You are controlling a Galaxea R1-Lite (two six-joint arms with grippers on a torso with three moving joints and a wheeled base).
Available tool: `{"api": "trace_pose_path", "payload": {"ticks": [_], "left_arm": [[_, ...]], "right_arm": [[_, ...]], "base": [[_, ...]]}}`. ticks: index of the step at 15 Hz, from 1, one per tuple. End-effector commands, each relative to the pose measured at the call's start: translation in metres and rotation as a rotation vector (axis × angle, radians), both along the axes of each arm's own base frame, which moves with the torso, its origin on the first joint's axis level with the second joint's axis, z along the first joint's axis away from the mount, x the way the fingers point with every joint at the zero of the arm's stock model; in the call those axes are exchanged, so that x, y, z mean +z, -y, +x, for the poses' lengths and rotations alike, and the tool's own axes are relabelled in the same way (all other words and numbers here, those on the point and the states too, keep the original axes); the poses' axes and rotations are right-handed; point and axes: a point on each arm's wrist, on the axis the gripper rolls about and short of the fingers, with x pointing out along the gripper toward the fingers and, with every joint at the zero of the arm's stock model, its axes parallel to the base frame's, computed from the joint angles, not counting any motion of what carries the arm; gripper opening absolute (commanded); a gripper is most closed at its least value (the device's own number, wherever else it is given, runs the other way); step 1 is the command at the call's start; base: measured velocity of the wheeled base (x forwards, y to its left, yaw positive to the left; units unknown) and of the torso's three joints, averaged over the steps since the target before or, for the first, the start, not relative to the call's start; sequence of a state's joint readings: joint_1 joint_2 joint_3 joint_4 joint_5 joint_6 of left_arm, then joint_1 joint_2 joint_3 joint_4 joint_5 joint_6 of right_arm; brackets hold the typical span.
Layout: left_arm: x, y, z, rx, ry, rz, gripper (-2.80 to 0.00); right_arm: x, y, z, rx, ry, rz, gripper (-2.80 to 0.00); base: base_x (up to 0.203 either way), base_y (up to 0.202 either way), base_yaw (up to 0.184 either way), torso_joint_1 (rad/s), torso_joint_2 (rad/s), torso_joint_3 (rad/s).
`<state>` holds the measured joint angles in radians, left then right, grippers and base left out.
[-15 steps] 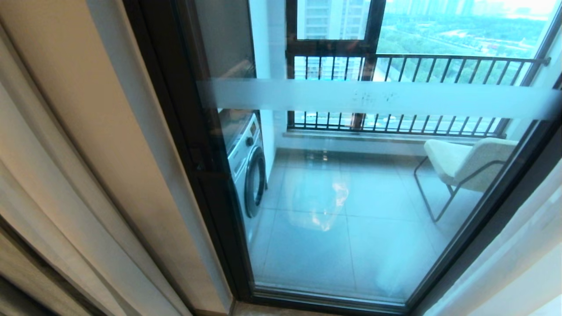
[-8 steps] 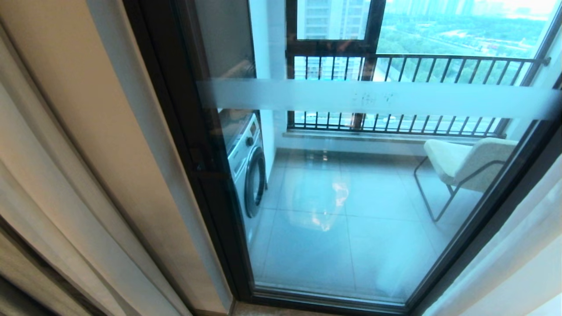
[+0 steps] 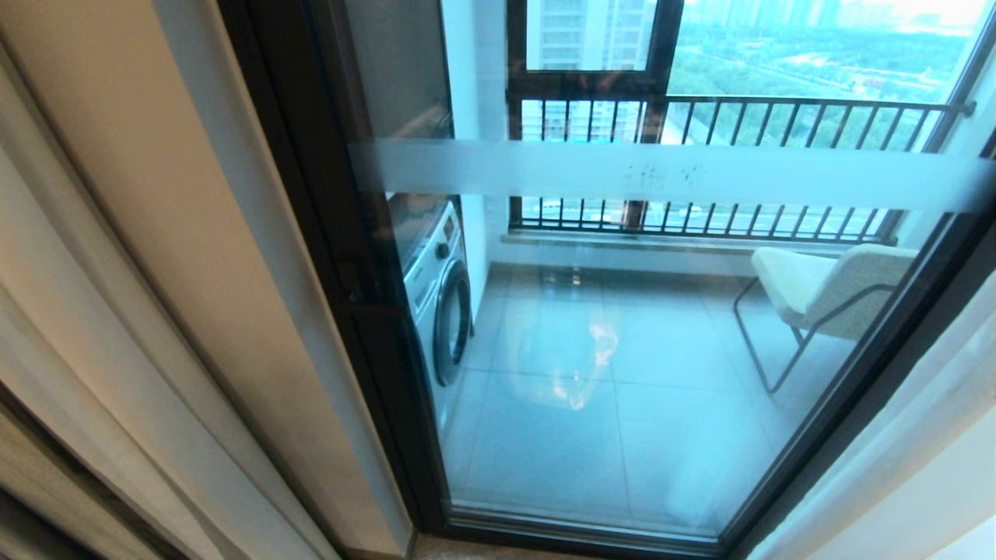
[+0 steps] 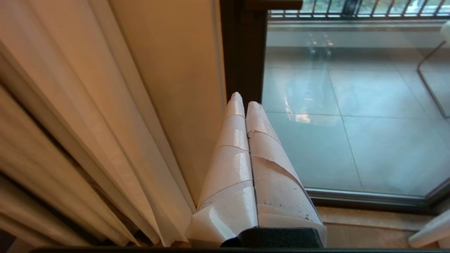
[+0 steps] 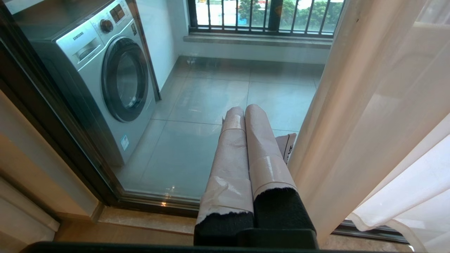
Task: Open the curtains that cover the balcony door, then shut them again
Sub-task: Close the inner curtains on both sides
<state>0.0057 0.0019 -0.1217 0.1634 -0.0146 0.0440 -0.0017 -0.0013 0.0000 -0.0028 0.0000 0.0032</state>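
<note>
Standing parted, the curtains (image 3: 132, 311) hang bunched at both sides of the balcony door (image 3: 622, 327), so opening looks done and closing remains. The left end effector (image 4: 242, 100) and right end effector (image 5: 244, 110) are pressed together, holding nothing.

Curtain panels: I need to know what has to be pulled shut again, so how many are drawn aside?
2: one curtain panel bunched left of the balcony door, one sheer panel at its right. More may hang outside the view.
</note>
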Motion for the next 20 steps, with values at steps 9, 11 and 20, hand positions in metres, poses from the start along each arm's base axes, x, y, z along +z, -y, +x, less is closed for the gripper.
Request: {"api": "trace_pose_path", "payload": {"ticks": [9, 11, 20], "left_arm": [[0.056, -0.001, 0.022, 0.049, -0.101, -0.032, -2.8], [0.073, -0.002, 0.033, 0.073, -0.096, -0.064, -2.8], [0.122, -0.009, 0.062, 0.389, -0.106, -0.018, -2.8]], "right_arm": [[0.0, 0.0, 0.0, 0.0, -0.001, 0.0, -2.8], [0.0, 0.0, 0.0, 0.0, -0.001, 0.0, -2.8], [0.0, 0.0, 0.0, 0.0, -0.001, 0.0, -2.8]], "base": [[0.0, 0.0, 0.0, 0.0, 0.0, 0.0], [0.0, 0.0, 0.0, 0.0, 0.0, 0.0], [0.0, 0.0, 0.0, 0.0, 0.0, 0.0]]}}
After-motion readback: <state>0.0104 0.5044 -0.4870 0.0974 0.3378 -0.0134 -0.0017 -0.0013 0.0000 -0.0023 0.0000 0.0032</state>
